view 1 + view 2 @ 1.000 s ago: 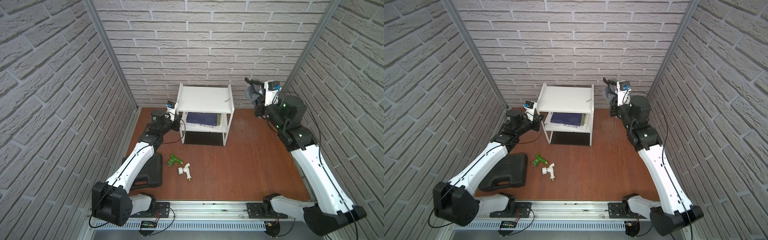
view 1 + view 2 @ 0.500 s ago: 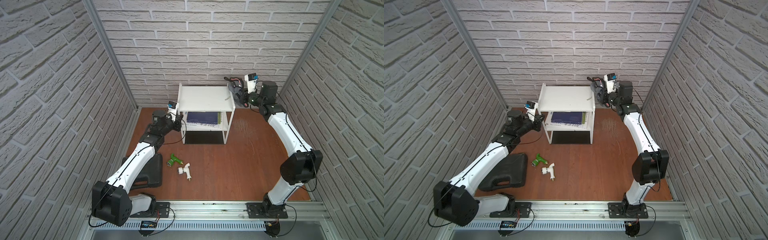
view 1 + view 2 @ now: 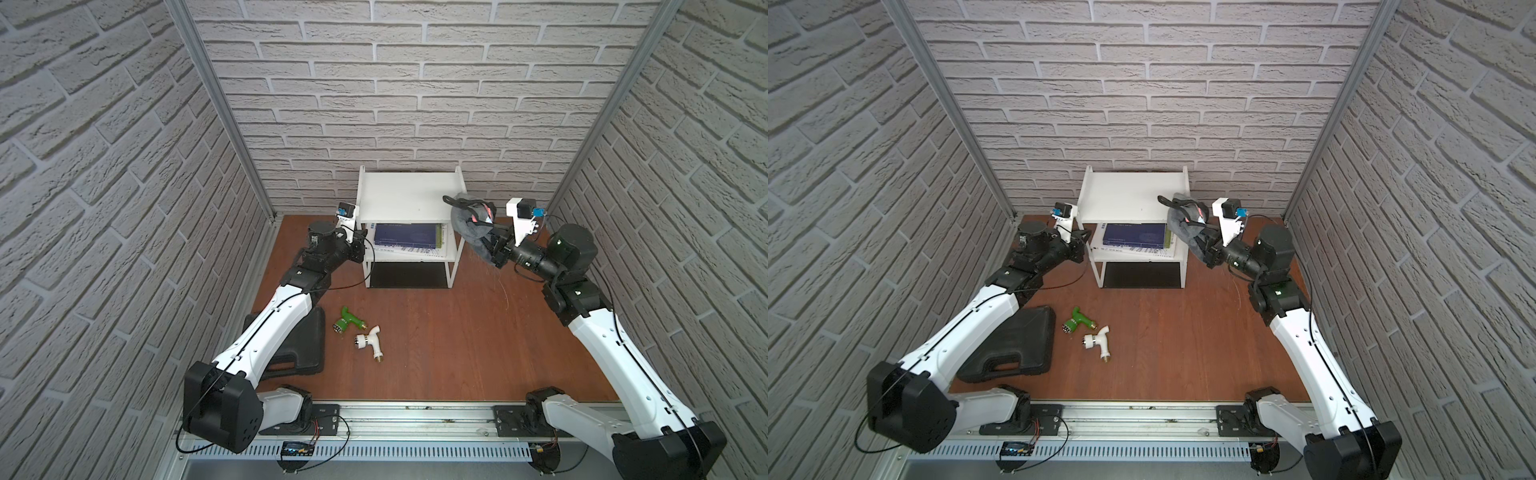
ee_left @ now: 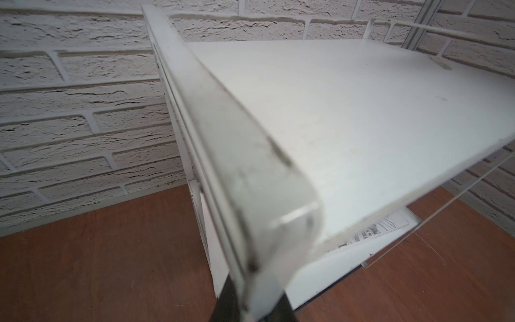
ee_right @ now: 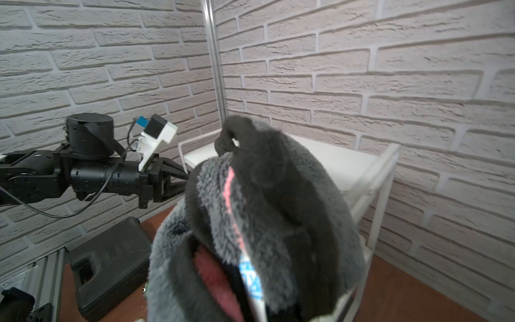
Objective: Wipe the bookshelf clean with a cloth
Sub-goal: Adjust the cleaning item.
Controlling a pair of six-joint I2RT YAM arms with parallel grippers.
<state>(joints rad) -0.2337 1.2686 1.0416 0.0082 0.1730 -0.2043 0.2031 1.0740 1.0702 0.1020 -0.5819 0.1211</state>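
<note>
The white bookshelf (image 3: 405,195) (image 3: 1129,195) stands against the back wall. My left gripper (image 3: 362,249) (image 3: 1086,241) (image 4: 250,306) is shut on the bookshelf's left side rail at its front corner; the top tier (image 4: 362,111) fills the left wrist view. The grey cloth (image 3: 471,224) (image 3: 1185,222) (image 5: 264,209), showing a strip of pink, is bunched at the shelf's right front corner. My right gripper (image 3: 492,245) (image 3: 1206,243) (image 5: 250,306) is shut on the cloth, which hides its fingers. I cannot tell whether the cloth touches the top tier (image 5: 348,164).
Books (image 3: 407,239) lie on the middle tier. On the brown floor in front lie a green fitting (image 3: 348,322) and a white tap fitting (image 3: 370,340). A black plastic case (image 3: 297,349) lies under the left arm. Brick walls close three sides.
My right arm has carried the cloth left from beside the shelf to its right edge, then down and towards the front. The left arm has not moved.
</note>
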